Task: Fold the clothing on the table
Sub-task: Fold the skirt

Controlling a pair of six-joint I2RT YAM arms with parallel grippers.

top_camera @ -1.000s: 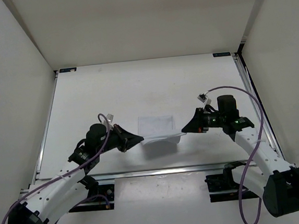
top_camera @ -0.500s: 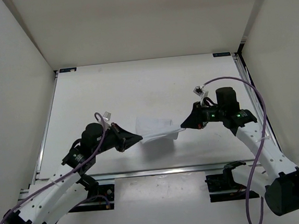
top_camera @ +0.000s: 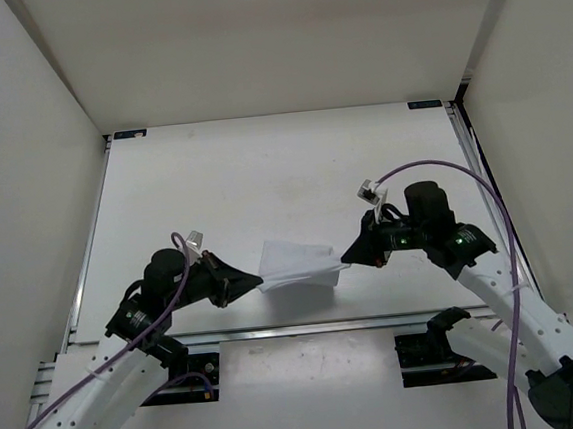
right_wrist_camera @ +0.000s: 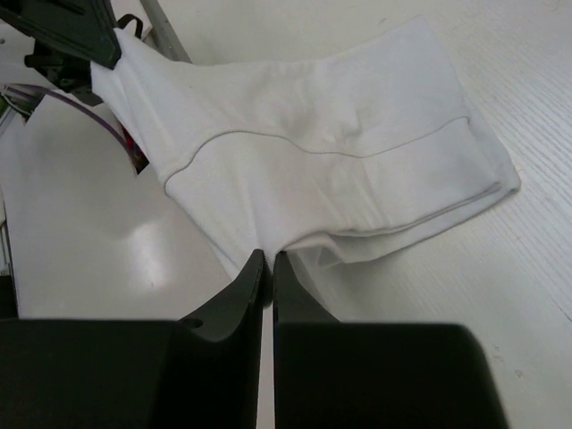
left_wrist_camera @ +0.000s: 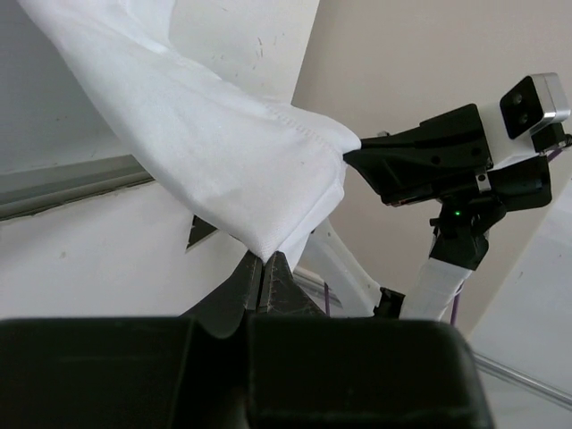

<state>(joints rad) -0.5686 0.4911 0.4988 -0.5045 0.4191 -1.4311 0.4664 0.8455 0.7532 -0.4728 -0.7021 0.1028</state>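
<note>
Hidden: the pinched corners of the clothing (top_camera: 296, 264) vanish between closed fingers in both wrist views, so how deep each grip goes cannot be told.
Blocked: the black housing of each end effector fills the lower part of its own wrist view.
Cut off: both elbows reach the edge of the top view.
Unclear: the right wrist view suggests the far edge of the clothing lies on the surface. The top view does not settle it.
Surface: off-white matte tabletop (top_camera: 262, 166) with faint scuffs.
Front edge: a metal rail (top_camera: 306, 325) runs along the near side.
Room: plain white walls (top_camera: 20, 147) stand on three sides.
Clothing position: front middle of the tabletop, just behind the rail, stretched between the two end effectors with creases running toward each grip.
Left arm: low and extended from the lower left, pointing right.
Left end effector (top_camera: 255, 277): clamped tight on the left corner of the clothing.
Right arm: elbow bent, wrist pointing left, with a purple cable (top_camera: 484, 182) looping above it.
Right end effector (top_camera: 346, 259): fingers pressed together on the right corner of the clothing.
</note>
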